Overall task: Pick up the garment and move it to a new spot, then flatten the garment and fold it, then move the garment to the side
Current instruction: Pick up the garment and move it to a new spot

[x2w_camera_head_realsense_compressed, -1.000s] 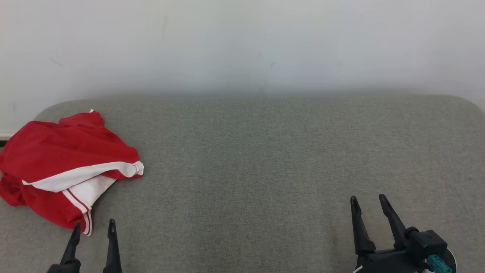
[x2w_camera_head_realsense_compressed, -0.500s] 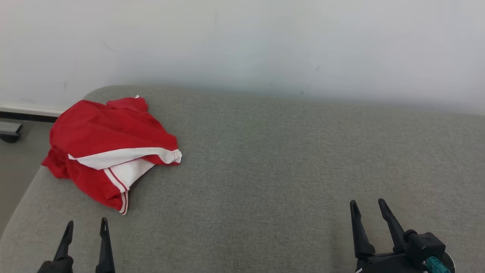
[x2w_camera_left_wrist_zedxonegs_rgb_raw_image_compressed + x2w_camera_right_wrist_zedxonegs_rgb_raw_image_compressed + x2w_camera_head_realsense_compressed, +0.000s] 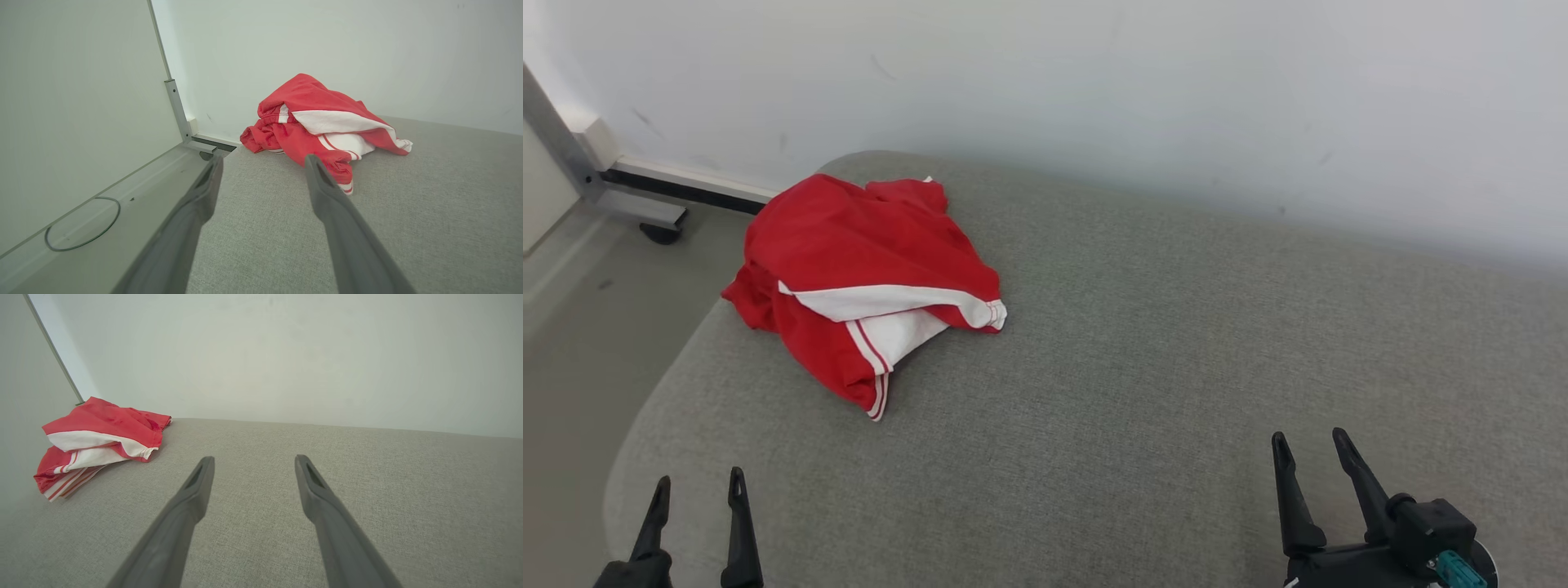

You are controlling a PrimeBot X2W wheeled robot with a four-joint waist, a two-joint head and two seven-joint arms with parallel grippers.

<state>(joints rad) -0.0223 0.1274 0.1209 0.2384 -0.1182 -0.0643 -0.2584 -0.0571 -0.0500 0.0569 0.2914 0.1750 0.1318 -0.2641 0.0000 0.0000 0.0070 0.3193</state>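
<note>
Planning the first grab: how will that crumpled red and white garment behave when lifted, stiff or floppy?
Probably floppy: the red and white garment lies in soft bunched folds, so it should droop from one pinch. Likely light, being thin cloth. Pushed on the grey cushion it may bunch rather than slide.

The grey fabric-covered desk (image 3: pixel 1143 343), rounded at its corners, carries a crumpled red garment (image 3: pixel 849 261) with white panels and stripes, lying at ten o'clock beside the far-left corner.

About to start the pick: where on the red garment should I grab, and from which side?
Probably the bunched striped hem nearest the left claw, approached from the near side: the garment lies crumpled, and that fold stands proud of the cushion.
</note>
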